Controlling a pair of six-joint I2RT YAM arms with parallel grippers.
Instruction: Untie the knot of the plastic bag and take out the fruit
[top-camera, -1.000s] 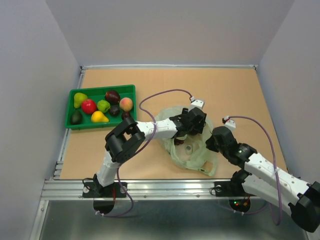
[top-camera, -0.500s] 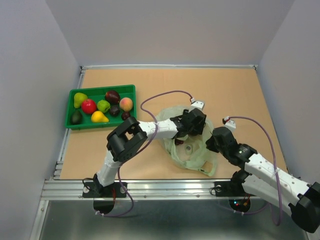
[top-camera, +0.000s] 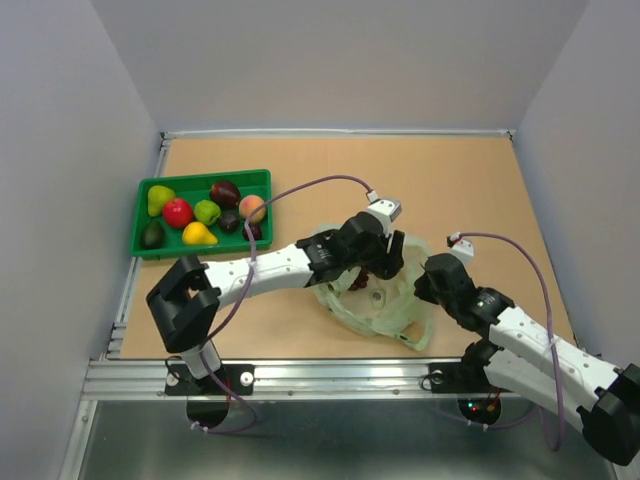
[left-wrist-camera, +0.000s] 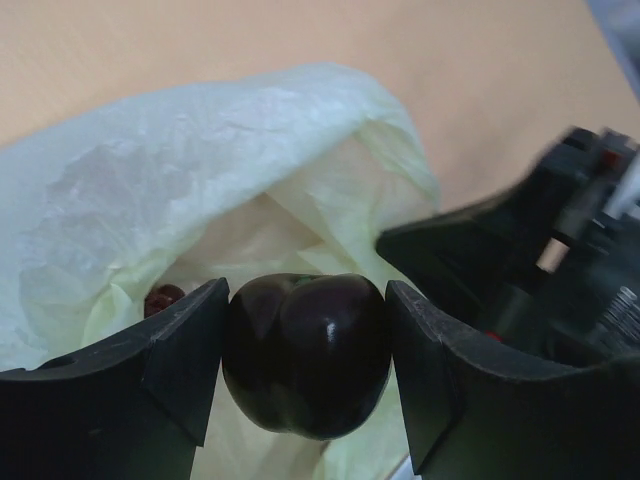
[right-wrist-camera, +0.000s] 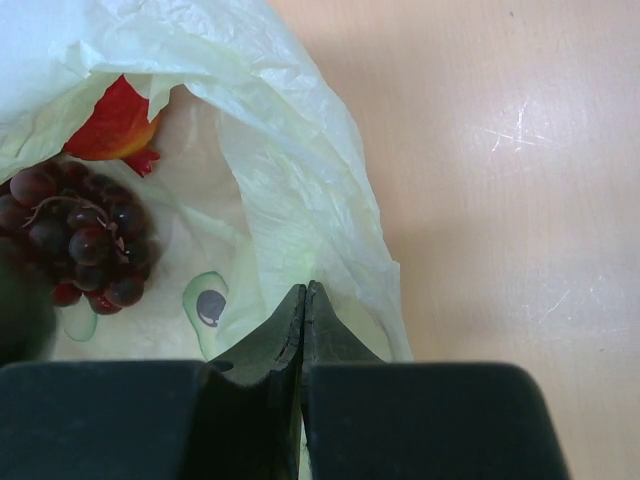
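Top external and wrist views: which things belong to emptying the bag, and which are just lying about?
Job in hand: plastic bag; dark purple fruit gripped by left end effector; grape bunch and red fruit in the bag; right end effector pinching it.
Lying about: yellow pear, green pear, peach, in green tray.

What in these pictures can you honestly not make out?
- Top view: the left arm covers the plastic bag's opening, so the fruit left inside can't be counted.
- Right wrist view: the grape bunch runs off the left edge; a bag fold covers part of the red fruit.
- Left wrist view: the right arm is blurred; the jaws hide the dark purple fruit's sides.
- The knot shows in no view.
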